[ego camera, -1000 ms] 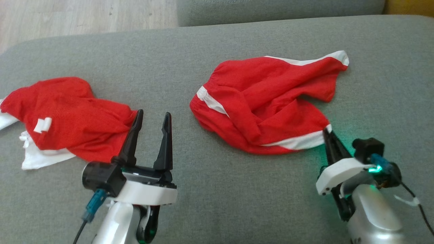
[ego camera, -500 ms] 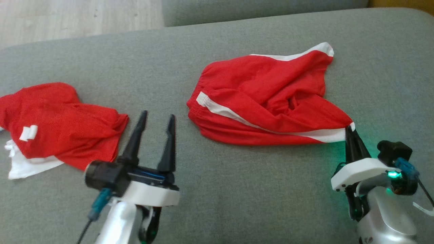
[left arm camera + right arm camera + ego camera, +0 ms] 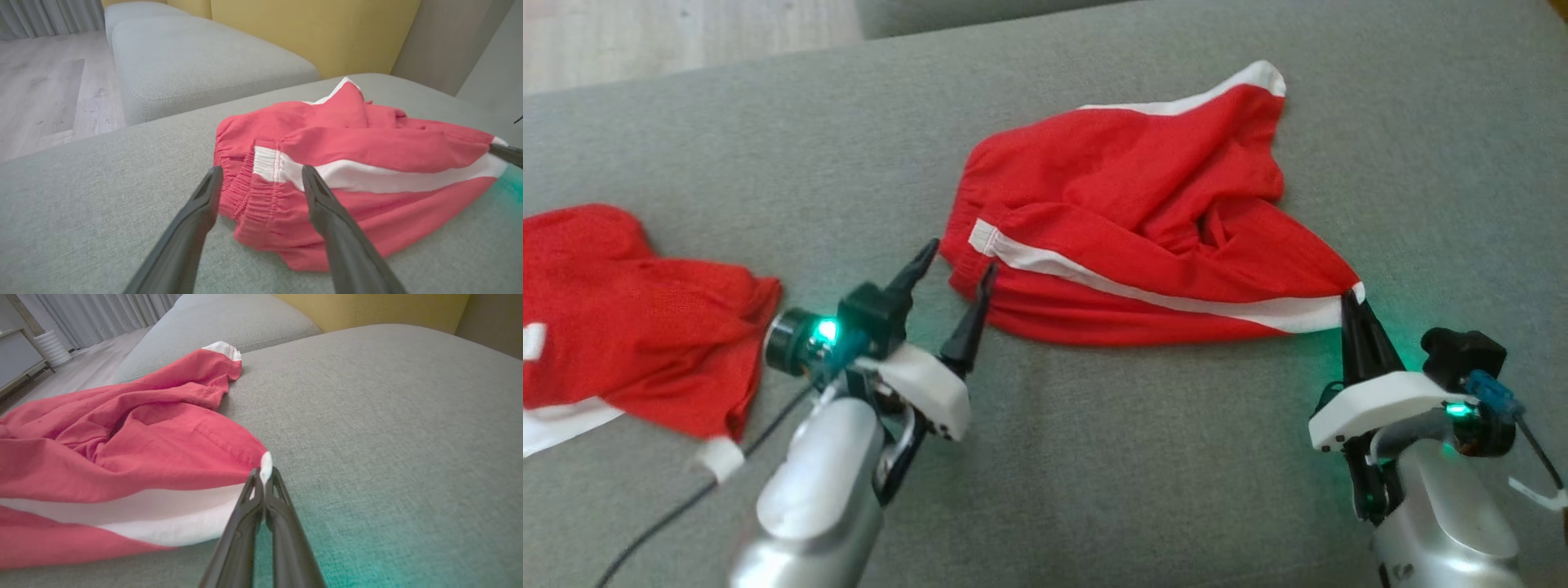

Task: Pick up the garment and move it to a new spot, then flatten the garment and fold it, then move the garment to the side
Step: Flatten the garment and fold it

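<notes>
Right gripper (image 3: 1347, 298) first: its two fingers are pressed tight together on a corner of the red shorts (image 3: 1143, 204), at about 4 o'clock in my head view. From my right wrist I see a small white tip of the hem poking up between the fingertips, with the white stripe (image 3: 171, 522) running away from the pinch toward 9 o'clock.

My left gripper (image 3: 961, 257) sits at about 8 o'clock in the head view, jaws spread wide and holding nothing, its fingers aimed toward 1 o'clock at the waistband end of the shorts. From my left wrist, the gathered elastic waistband (image 3: 249, 192) lies just past the fingertips, in the gap between them. Whether either finger touches the cloth, I cannot tell.

The shorts lie rumpled on the grey sofa cushion (image 3: 1094, 474), spreading from the middle of the head view out to 1 o'clock, where a white-trimmed leg hem (image 3: 1262, 77) ends. A second red garment (image 3: 629, 327) lies at 9 o'clock, well apart from the shorts. Wooden floor (image 3: 686, 33) shows at 11 o'clock.
</notes>
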You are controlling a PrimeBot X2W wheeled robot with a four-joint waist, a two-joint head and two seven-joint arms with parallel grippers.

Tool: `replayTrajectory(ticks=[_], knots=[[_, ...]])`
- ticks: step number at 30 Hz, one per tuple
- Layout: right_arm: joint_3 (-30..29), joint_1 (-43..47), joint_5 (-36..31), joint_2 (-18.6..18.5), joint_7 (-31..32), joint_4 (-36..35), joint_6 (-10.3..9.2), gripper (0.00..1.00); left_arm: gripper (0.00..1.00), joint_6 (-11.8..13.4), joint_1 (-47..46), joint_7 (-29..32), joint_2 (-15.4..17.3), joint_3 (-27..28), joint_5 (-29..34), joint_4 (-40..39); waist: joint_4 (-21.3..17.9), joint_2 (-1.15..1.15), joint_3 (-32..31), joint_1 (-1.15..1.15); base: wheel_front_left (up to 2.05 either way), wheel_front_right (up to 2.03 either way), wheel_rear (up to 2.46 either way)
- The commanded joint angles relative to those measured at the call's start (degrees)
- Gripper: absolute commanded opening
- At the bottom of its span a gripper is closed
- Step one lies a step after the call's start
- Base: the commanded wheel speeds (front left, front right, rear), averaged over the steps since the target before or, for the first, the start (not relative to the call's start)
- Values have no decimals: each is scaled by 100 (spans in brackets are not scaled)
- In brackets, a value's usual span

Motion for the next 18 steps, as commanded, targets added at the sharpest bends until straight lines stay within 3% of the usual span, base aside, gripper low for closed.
replayTrajectory(ticks=[1,16,17,18], knots=[[170,-227,67,-12,-89,-180,37,0,100,-24,-328,74,121,128,-28,-31,-87,0,75,0,0,0,0],[419,-315,262,-11,-105,-269,37,0,100,-32,-1050,227,203,-318,-513,642,-296,0,250,0,0,0,0],[426,-313,267,-11,-105,-275,37,0,88,-32,-1063,216,208,-353,-540,653,-300,0,251,0,0,0,0],[431,-310,271,-11,-105,-281,37,0,48,-32,-1071,214,210,-397,-569,665,-303,0,252,0,0,0,0]])
